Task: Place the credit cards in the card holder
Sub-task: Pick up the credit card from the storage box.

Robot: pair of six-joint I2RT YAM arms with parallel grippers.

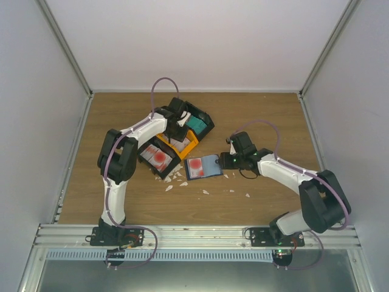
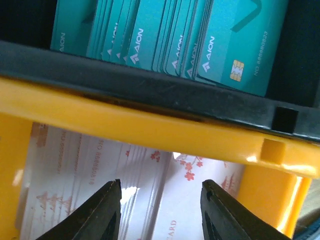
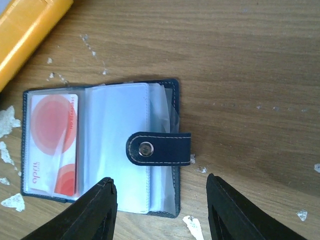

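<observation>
The navy card holder lies open on the table, its snap tab folded over clear sleeves. A white card with red blotches sits in the card holder's left pocket. My right gripper hangs open over its near right edge, touching nothing; in the top view that gripper is just right of the holder. My left gripper is open inside the orange bin, over leaning pale pinkish cards. Teal cards stand in the black bin behind.
Three bins sit side by side at the back left: black with teal cards, orange, black with white-and-red cards. Small white scraps litter the wood near the holder. Metal-framed walls enclose the table.
</observation>
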